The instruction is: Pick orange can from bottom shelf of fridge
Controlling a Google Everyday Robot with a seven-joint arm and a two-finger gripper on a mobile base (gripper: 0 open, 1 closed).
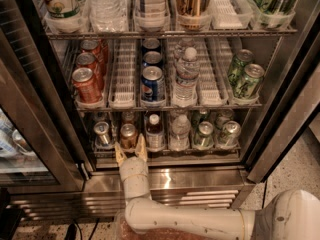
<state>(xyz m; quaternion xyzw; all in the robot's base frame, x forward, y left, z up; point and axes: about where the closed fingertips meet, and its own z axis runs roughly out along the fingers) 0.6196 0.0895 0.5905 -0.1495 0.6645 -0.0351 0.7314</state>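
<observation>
The fridge [280, 109] stands open in front of me. On its bottom shelf [165, 153] the orange can [128, 135], coppery with a silver top, stands second from the left, next to a silver-grey can [102, 133]. My gripper [131, 151] is just in front of and below the orange can, its two tan fingers [120, 154] spread apart on either side of the can's base. The fingers are open and hold nothing. My white arm [200, 219] reaches in from the lower right.
On the bottom shelf, right of the orange can, stand a small brown bottle [155, 131], a water bottle [179, 131] and two green cans [205, 134]. The rack above holds red cans [86, 84], blue cans [152, 83], a water bottle [186, 76] and green cans [247, 76].
</observation>
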